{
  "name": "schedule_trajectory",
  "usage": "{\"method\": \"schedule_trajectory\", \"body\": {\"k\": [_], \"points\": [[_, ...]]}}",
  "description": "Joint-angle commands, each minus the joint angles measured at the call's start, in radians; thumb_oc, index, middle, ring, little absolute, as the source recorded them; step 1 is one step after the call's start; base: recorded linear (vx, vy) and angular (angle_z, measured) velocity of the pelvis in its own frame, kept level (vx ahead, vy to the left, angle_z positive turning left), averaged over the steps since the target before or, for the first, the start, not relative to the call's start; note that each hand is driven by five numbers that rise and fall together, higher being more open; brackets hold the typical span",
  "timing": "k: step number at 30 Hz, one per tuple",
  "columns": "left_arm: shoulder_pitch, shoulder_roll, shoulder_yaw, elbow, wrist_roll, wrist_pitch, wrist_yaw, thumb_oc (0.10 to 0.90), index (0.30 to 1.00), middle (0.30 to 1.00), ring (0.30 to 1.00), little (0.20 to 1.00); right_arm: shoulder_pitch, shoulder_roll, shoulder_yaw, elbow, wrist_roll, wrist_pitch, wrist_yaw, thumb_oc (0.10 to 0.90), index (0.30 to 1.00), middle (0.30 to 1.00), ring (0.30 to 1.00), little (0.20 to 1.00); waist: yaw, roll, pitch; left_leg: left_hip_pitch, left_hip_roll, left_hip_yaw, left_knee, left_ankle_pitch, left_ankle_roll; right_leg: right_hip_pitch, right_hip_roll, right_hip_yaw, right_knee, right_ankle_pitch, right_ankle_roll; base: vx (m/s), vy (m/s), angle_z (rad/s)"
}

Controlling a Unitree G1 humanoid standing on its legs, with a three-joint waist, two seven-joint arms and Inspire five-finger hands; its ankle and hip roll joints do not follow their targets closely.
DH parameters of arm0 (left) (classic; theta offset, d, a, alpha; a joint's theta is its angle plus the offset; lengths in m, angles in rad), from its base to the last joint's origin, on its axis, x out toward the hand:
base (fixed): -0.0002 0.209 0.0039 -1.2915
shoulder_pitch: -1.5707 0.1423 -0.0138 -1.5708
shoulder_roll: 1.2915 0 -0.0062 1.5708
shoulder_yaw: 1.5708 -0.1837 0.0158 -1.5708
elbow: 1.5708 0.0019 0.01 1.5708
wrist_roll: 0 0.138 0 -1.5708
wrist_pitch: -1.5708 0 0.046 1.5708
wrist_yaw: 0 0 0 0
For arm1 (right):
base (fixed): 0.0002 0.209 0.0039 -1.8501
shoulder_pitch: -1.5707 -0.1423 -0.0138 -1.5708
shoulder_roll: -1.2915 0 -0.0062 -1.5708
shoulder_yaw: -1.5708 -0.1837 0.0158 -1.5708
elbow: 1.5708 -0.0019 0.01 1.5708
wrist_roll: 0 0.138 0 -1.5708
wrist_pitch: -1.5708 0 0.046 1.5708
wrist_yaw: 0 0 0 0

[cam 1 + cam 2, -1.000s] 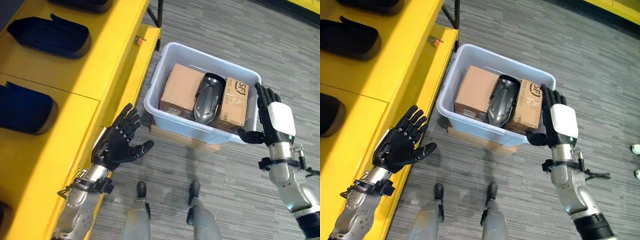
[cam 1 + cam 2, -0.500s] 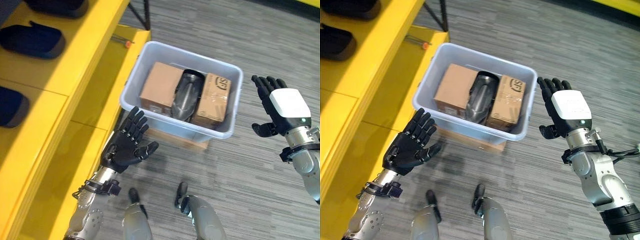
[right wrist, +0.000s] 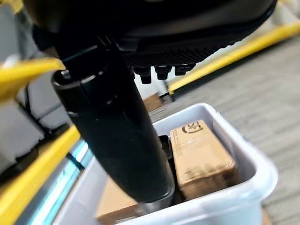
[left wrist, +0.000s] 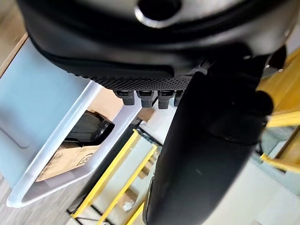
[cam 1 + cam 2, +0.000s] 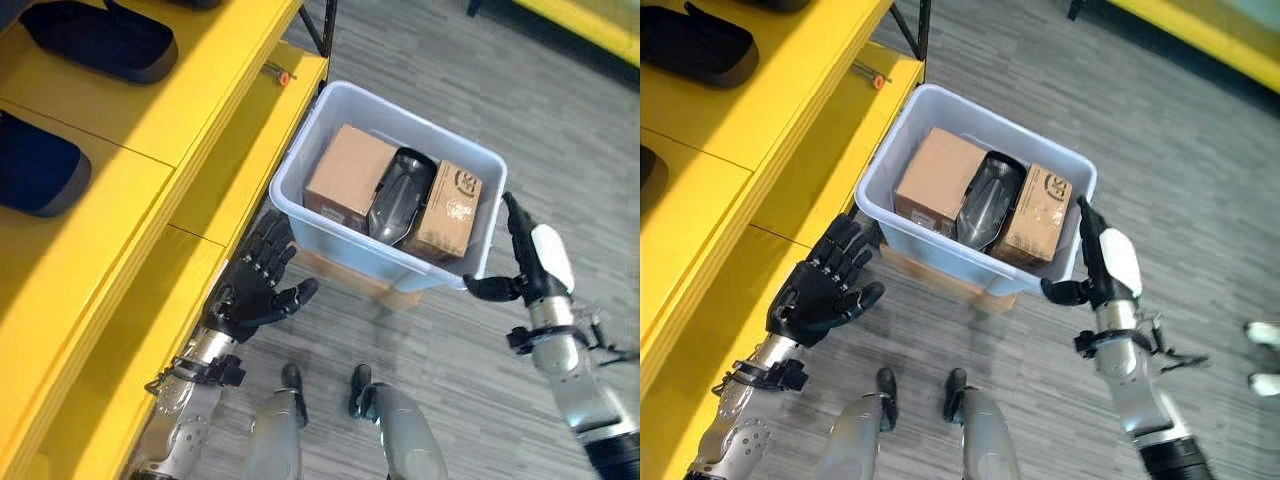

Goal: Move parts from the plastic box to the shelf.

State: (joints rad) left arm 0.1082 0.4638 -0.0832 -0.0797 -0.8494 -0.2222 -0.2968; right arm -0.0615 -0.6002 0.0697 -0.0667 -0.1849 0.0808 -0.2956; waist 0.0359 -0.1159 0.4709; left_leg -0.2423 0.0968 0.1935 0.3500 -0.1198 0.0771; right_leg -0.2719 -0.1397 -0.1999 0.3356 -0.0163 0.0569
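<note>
Left eye view: open-fingered left hand [image 5: 248, 293] and right hand [image 5: 531, 268] flanking the plastic box [image 5: 306, 211] of 2 cartons [image 5: 446, 212]

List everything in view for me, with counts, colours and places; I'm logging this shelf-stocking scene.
plastic box: one, pale blue-grey, on the floor beside the shelf, resting on a flat brown board.
cardboard boxes: two, brown, inside the plastic box; a larger one on the shelf side, a smaller printed one on the far side.
dark part: one, black-grey, wedged between the two cardboard boxes.
shelf: one, yellow, along the robot's left.
dark pads: three, navy-black, on the shelf.
floor: grey, striped.
left hand: open, near the plastic box's shelf-side corner.
right hand: open, at the plastic box's other end.
</note>
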Motion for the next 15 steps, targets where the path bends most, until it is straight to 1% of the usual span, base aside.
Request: {"method": "schedule_trajectory", "body": {"k": [1,2,3,4,5,7,8,9,10,11,14,15], "points": [[-0.045,0.032,-0.008,-0.134,0.019,-0.109,0.001,0.900,1.000,1.000,1.000,1.000,-0.132,-0.012,-0.024,-0.001,0.037,-0.051,-0.142,0.900,1.000,1.000,1.000,1.000,-0.014,0.015,-0.065,0.086,-0.034,-0.064,-0.227,0.021,-0.029,0.033,-0.015,0.062,-0.164,0.096,0.064,0.15,-0.432,0.05],[-0.056,0.038,-0.013,-0.138,0.027,-0.110,0.008,0.900,1.000,1.000,1.000,1.000,-0.152,0.011,-0.021,0.013,0.041,-0.044,-0.148,0.900,1.000,1.000,1.000,1.000,-0.020,0.017,-0.068,0.094,-0.028,-0.059,-0.236,0.014,-0.031,0.037,-0.010,0.082,-0.208,0.104,0.080,0.14,-0.369,0.14],[-0.057,0.036,-0.015,-0.143,0.029,-0.107,0.010,0.900,1.000,1.000,1.000,1.000,-0.167,0.020,-0.020,0.029,0.071,-0.051,-0.151,0.900,1.000,1.000,1.000,1.000,-0.020,0.015,-0.076,0.102,-0.027,-0.055,-0.242,0.010,-0.037,0.063,-0.007,0.086,-0.256,0.110,0.083,0.12,-0.326,0.24],[-0.062,0.038,-0.021,-0.145,0.025,-0.107,0.020,0.900,1.000,1.000,1.000,1.000,-0.176,0.025,-0.017,0.036,0.069,-0.054,-0.154,0.900,1.000,1.000,1.000,1.000,-0.016,0.016,-0.078,0.100,-0.028,-0.051,-0.234,0.006,-0.038,0.068,-0.014,0.079,-0.257,0.116,0.078,0.13,-0.281,0.45],[-0.065,0.038,-0.024,-0.148,0.025,-0.101,0.024,0.900,1.000,1.000,1.000,1.000,-0.184,0.027,-0.013,0.048,0.076,-0.064,-0.158,0.900,1.000,1.000,1.000,1.000,-0.015,0.018,-0.082,0.102,-0.022,-0.045,-0.230,0.002,-0.044,0.082,-0.014,0.072,-0.278,0.110,0.078,0.13,-0.204,0.46],[-0.056,0.026,-0.029,-0.148,0.041,-0.097,0.051,0.900,1.000,1.000,1.000,1.000,-0.192,0.028,-0.001,0.038,0.096,-0.049,-0.142,0.900,1.000,1.000,1.000,1.000,-0.010,0.026,-0.094,0.112,-0.011,-0.033,-0.224,0.007,-0.052,0.111,-0.010,0.052,-0.272,0.085,0.071,0.16,-0.189,0.52],[-0.052,0.021,-0.032,-0.151,0.022,-0.095,0.051,0.900,1.000,1.000,1.000,1.000,-0.196,0.025,0.004,0.028,0.089,-0.047,-0.153,0.900,1.000,1.000,1.000,1.000,-0.009,0.031,-0.100,0.116,-0.008,-0.029,-0.223,0.009,-0.055,0.120,-0.010,0.042,-0.267,0.073,0.066,0.13,-0.110,0.15],[-0.049,0.018,-0.033,-0.153,0.007,-0.090,0.040,0.900,1.000,1.000,1.000,1.000,-0.200,0.020,0.008,0.016,0.072,-0.037,-0.158,0.900,1.000,1.000,1.000,1.000,-0.009,0.036,-0.104,0.119,-0.005,-0.027,-0.224,0.012,-0.058,0.128,-0.011,0.033,-0.261,0.064,0.062,0.14,-0.078,-0.15],[-0.045,0.012,-0.037,-0.154,0.013,-0.079,0.021,0.900,1.000,1.000,1.000,1.000,-0.220,0.007,0.012,0.004,0.058,-0.011,-0.151,0.900,1.000,1.000,1.000,1.000,-0.007,0.044,-0.109,0.121,0.000,-0.021,-0.218,0.016,-0.064,0.138,-0.016,0.018,-0.252,0.048,0.054,0.11,-0.044,-0.10],[-0.044,0.010,-0.039,-0.154,0.018,-0.075,0.018,0.900,1.000,1.000,1.000,1.000,-0.227,0.002,0.014,0.002,0.062,-0.004,-0.146,0.900,1.000,1.000,1.000,1.000,-0.006,0.047,-0.110,0.121,0.001,-0.020,-0.216,0.017,-0.065,0.141,-0.017,0.014,-0.249,0.043,0.051,0.13,-0.044,-0.07],[-0.046,-0.001,-0.058,-0.147,0.000,-0.053,-0.004,0.900,1.000,1.000,1.000,1.000,-0.281,-0.035,0.013,-0.001,0.099,0.044,-0.129,0.900,1.000,1.000,1.000,1.000,-0.010,0.070,-0.115,0.131,0.009,-0.021,-0.209,0.022,-0.074,0.155,-0.018,-0.001,-0.223,0.010,0.031,0.10,-0.009,-0.09],[-0.045,-0.003,-0.059,-0.145,-0.005,-0.049,-0.011,0.900,1.000,1.000,1.000,1.000,-0.284,-0.038,0.010,-0.002,0.099,0.052,-0.125,0.900,1.000,1.000,1.000,1.000,-0.011,0.073,-0.115,0.133,0.010,-0.023,-0.207,0.022,-0.076,0.157,-0.018,-0.001,-0.220,0.006,0.029,0.08,0.012,0.01]]}}
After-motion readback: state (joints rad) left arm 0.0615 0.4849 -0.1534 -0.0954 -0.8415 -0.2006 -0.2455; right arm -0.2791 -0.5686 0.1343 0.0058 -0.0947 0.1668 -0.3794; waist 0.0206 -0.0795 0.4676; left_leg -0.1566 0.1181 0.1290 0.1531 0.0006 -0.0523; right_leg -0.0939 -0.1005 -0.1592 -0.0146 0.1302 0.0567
